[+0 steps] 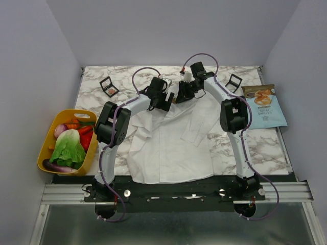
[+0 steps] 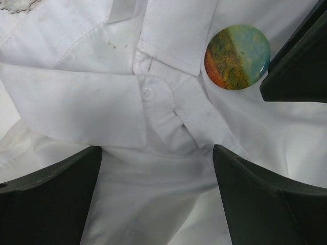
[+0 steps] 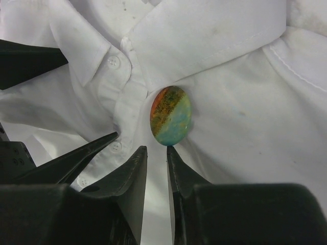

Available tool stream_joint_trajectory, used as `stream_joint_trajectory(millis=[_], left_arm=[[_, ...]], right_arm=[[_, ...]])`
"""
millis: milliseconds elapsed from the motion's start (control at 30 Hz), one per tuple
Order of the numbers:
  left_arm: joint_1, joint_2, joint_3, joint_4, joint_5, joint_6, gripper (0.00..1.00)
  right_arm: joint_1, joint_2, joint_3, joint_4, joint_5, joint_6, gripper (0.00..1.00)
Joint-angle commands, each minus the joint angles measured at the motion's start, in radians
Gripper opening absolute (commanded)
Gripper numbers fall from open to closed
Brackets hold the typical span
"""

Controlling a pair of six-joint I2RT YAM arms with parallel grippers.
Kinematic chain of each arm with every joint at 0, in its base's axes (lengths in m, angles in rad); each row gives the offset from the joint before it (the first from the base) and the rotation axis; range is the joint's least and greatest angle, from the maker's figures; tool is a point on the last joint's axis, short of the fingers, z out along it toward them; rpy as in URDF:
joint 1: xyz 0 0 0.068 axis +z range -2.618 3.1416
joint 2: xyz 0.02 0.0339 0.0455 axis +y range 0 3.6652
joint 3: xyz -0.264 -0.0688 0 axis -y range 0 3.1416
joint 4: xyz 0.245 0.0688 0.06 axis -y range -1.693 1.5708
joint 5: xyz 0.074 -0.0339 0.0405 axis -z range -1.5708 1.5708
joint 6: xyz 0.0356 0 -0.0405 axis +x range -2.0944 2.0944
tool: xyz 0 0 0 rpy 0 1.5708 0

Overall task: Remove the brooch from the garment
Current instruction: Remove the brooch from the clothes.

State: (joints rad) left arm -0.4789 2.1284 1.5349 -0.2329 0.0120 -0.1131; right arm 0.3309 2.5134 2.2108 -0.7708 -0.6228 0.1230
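Shirt: a white shirt (image 1: 168, 148) lies spread on the marble table (image 1: 265, 145), hem near, collar far.
Near left: a yellow basket (image 1: 43, 153) of vegetables sits well clear of the shirt.
Right: a blue snack bag (image 1: 265, 104) lies beside the right arm.
Left gripper: the left gripper (image 2: 156, 149) is spread wide over the collar and its top button (image 2: 148, 93), holding nothing. I cannot tell whether it touches the cloth.
Right gripper: the right gripper (image 3: 156, 149) has its jaws part open, with a small gap between them and nothing in it. The tips sit just at the brooch's near edge.
Brooch: the brooch (image 3: 170, 116), a round green, blue and orange-red disc, is pinned to the shirt just beside the collar point, between the two grippers.
Handling: it looks light, hard and smooth, so likely slippery. The cloth under it is thin and soft and will probably lift with it.
Where to hold: by the rim, across the disc, with the cloth held down beside it.
Far edge: two black makeup palettes, far left (image 1: 109, 86) and far right (image 1: 233, 81).
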Motion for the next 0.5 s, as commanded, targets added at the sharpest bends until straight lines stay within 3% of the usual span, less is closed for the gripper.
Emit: stream_joint_trajectory(millis=[0, 200, 467], left_arm=[[0.0, -0.042, -0.009, 0.01, 0.017, 0.007, 0.99], [-0.001, -0.039, -0.007, 0.012, 0.017, 0.004, 0.99], [-0.004, -0.036, -0.007, 0.009, 0.011, 0.01, 0.99]], right_arm=[[-0.015, -0.002, -0.011, 0.044, -0.032, 0.044, 0.32], [-0.039, -0.022, -0.026, 0.079, -0.077, 0.072, 0.44], [-0.046, -0.034, -0.077, 0.074, -0.028, 0.104, 0.47]])
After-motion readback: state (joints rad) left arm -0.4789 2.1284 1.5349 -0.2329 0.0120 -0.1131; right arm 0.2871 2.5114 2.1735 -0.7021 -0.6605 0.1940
